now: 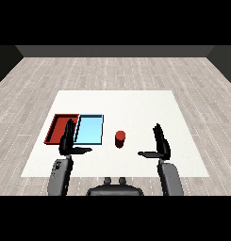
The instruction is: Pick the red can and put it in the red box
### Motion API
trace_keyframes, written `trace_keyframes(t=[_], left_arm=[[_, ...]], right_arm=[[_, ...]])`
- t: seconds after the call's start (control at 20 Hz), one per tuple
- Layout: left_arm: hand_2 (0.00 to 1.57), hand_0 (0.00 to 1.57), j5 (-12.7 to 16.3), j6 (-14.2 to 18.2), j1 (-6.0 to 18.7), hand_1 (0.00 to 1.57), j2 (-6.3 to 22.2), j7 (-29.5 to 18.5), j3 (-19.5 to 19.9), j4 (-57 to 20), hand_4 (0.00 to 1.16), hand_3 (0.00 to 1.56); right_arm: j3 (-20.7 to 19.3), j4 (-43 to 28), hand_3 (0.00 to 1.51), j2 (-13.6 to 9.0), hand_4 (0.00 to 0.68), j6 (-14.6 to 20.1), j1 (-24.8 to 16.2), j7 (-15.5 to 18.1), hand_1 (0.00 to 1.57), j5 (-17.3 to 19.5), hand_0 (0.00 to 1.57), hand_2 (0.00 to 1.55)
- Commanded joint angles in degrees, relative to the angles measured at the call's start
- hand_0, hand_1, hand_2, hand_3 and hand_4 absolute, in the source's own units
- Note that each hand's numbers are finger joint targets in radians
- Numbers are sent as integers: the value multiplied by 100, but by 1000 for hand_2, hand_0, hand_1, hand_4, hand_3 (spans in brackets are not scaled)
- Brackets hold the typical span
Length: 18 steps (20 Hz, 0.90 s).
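Observation:
A small red can [119, 139] stands upright on the white table [136, 106], just right of the light blue tray [90, 129]. The red tray [58, 126] lies at the left, side by side with the blue one. My right hand [161, 142] hovers to the right of the can, fingers straight and thumb pointing toward it, with a clear gap between them. My left hand [67, 140] is raised in front of the seam between the two trays, fingers straight, holding nothing and hiding part of the red tray's near right corner.
Grey wood floor surrounds the table. Bare white table surface stretches behind the trays and across the right side.

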State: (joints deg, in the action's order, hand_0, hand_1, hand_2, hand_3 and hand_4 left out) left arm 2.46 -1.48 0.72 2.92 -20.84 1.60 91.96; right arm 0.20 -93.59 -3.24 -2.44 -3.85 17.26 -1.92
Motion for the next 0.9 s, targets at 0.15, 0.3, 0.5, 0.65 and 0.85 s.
trace_keyframes(t=[0.15, 0.3, 0.5, 0.65, 0.85], left_arm=[[0, 0, -60, 6, -69, 0, -128, -325, -75, -11, 0, 0], [0, 0, 196, -167, 243, 0, 126, -100, 250, -92, 0, 0], [0, 0, -94, 27, 102, 0, -275, -442, -170, -303, 0, 0], [0, 0, 131, -288, 101, 0, -1, -677, 148, -573, 0, 0], [0, 0, 244, -243, -115, 0, -8, -131, 71, 217, 0, 0]], right_arm=[[-11, 250, 0, 66, 0, -100, 25, 446, 0, 50, 0, 0], [27, 203, 0, 59, 0, -147, 15, 313, 0, 71, 0, 0], [-150, 258, 0, -6, 0, -244, 498, -134, 0, -217, 0, 0], [-32, 274, 0, 120, 0, -285, 375, -209, 0, -275, 0, 0], [546, 742, 0, 316, 0, 182, 234, 313, 0, 13, 0, 0]])
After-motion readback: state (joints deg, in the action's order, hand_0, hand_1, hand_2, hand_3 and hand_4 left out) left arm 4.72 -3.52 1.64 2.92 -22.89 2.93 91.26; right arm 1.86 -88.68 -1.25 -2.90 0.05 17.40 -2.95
